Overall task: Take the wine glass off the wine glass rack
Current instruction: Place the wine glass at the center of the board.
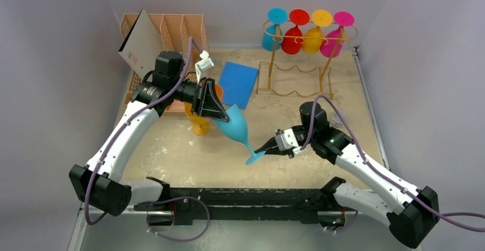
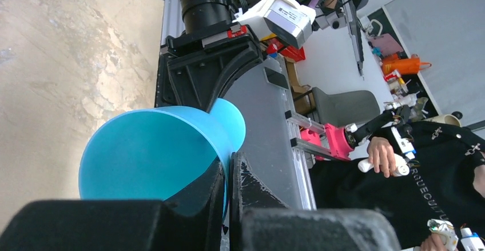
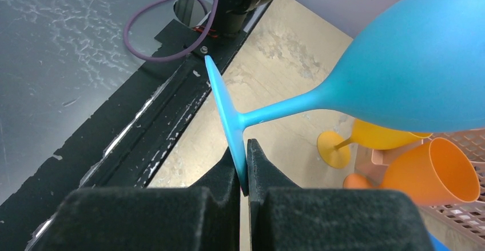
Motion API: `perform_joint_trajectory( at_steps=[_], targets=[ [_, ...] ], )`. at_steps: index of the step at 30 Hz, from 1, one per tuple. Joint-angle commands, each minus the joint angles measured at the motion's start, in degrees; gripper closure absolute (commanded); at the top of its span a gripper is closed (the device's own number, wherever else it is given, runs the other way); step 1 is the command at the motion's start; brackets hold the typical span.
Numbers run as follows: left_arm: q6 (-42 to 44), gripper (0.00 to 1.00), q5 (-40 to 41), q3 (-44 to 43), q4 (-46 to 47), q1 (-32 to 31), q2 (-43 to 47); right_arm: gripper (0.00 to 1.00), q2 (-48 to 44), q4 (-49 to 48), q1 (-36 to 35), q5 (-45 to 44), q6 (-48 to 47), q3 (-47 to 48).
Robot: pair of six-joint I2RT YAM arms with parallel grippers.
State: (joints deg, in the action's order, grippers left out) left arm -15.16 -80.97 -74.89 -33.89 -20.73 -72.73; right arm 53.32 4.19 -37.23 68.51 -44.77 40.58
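So here's where we're at: the blue wine glass (image 1: 235, 126) is off the wine glass rack (image 1: 293, 68) and sits between the two arms over the middle of the table (image 1: 297, 95), well apart from the rack. It's tilted, with the bowl up toward the left arm and the foot down toward the right one. The left gripper (image 1: 220, 115) is clamped on the rim of the bowl. In the left wrist view we can see the thin blue wall squeezed between its two black fingers (image 2: 207, 196), one inside the bowl and one outside. The right gripper (image 1: 265, 148) is pinched down narrow on the flat foot disc, and the right wrist view shows the disc edge-on between the pads (image 3: 260, 168) with the stem running off to the upper right. So both claws have hold of the same glass at once – one at each end. Back on the rack at the far right, four other glasses (image 1: 291, 40) hang upside down in a row (cyan, red, yellow, pink). Just under the bowl we can make out a yellow glass (image 3: 377, 136) and an orange cup (image 3: 434, 171), both beside the peach organizer (image 1: 171, 28) – whether they touch it we can't tell. A flat blue pad (image 1: 239, 83) lies between the organizer and the rack.
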Motion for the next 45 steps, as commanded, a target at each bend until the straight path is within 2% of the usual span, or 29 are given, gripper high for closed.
perform_joint_trajectory(
  at_steps=[1,6,10,21,24,45],
  targets=[
    [3.8,1.00,-3.3,-0.5,-1.8,-1.0,2.1,1.00,0.9,-1.1,0.1,-2.7,0.4,2.2],
    [5.4,1.00,-2.5,-0.6,-3.1,-1.1,3.8,0.96,0.6,-2.7,0.1,-3.2,1.4,1.2],
    [5.7,1.00,-2.5,-0.8,-3.2,-1.1,4.1,0.84,0.2,-5.9,0.1,-4.0,3.5,0.2],
    [6.3,1.00,-3.4,-0.2,-2.8,-1.1,4.2,0.71,-0.4,-5.6,0.1,-3.6,4.0,-0.1],
    [6.3,1.00,-3.4,-0.1,-2.8,-1.0,4.4,0.61,-0.5,-5.6,0.1,-3.7,4.0,-0.1],
    [6.5,1.00,0.6,-0.3,-5.4,-1.1,5.9,0.48,-1.7,-5.4,0.1,-5.2,6.4,-1.2]
  ],
)
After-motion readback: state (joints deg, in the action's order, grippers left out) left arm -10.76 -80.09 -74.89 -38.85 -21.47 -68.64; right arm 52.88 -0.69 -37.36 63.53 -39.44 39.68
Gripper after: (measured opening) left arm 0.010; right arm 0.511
